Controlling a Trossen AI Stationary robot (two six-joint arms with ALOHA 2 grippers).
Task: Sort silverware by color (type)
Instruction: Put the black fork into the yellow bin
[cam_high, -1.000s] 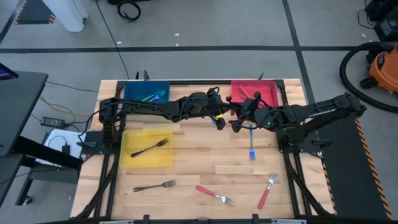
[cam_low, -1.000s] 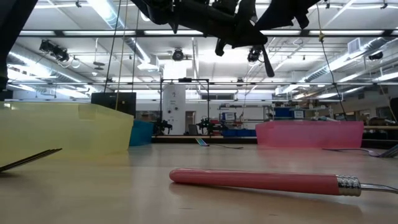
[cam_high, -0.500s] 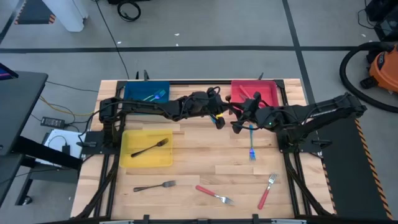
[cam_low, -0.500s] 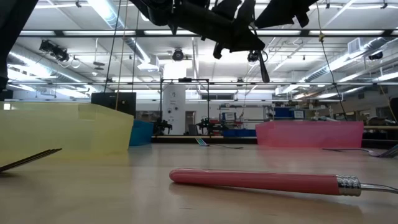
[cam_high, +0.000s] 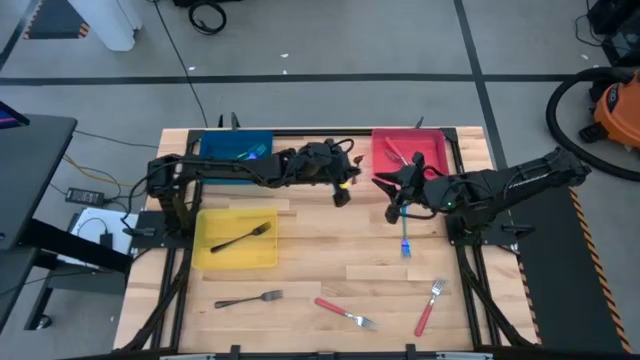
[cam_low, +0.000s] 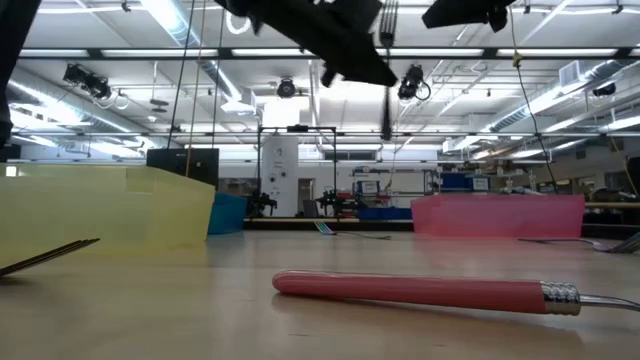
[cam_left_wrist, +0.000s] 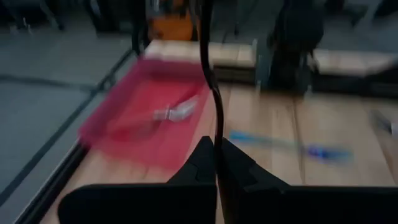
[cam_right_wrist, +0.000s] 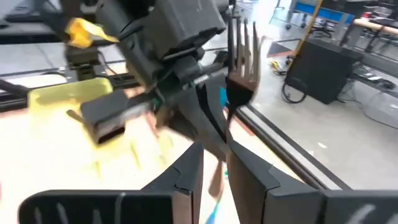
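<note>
Over the desk (cam_high: 320, 250), the two arms have moved apart from where they met in the middle. The left gripper (cam_high: 341, 193) has pulled back toward the blue tray (cam_high: 215, 147), its jaws shut tight on a thin blue fork (cam_low: 385, 100) that hangs down. The right gripper (cam_high: 398, 205) stays above the blue fork (cam_high: 405, 238) on the table, its jaws a little open and holding nothing. It looks like a hand-over is done. The held blue fork likely belongs in the blue tray.

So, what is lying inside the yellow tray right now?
The yellow tray holds one black-handled fork, lying diagonally with its tines toward the upper right. No arm covers the tray from above, so nothing else shows in it.
</note>
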